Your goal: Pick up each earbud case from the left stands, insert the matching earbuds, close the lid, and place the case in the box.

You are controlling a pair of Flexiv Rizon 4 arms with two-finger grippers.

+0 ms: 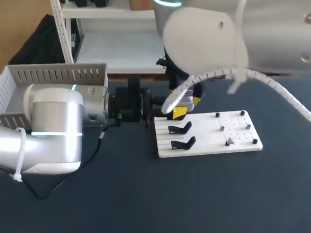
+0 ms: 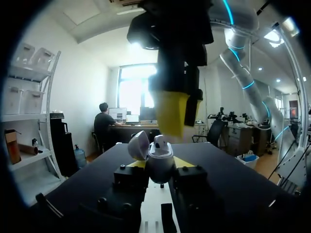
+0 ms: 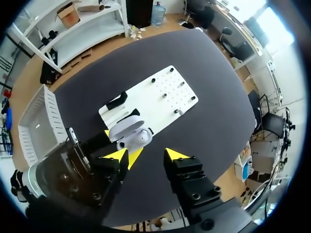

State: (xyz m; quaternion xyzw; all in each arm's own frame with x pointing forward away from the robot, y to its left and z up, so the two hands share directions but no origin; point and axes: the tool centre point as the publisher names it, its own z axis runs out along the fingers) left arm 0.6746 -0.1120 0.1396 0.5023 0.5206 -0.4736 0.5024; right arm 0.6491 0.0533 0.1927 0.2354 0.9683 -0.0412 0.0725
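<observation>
A white earbud case (image 2: 161,162) with its lid (image 2: 138,144) tipped open sits between the yellow fingertips of my left gripper (image 2: 160,170), which is shut on it. A white earbud (image 2: 160,142) stands in the case's mouth. My right gripper (image 3: 148,155) hangs open directly above the case (image 3: 132,137), nothing between its fingers; one yellow finger (image 2: 170,114) shows over the case. In the head view both grippers meet at the white board's left end, left gripper (image 1: 151,116) (image 1: 184,108) and right gripper.
The white board (image 1: 210,144) carries two empty black stands (image 1: 180,128) (image 1: 184,143) and several pegs, with a small grey piece (image 1: 228,143) near its right end. A white slotted box (image 1: 49,74) stands at the table's left rear.
</observation>
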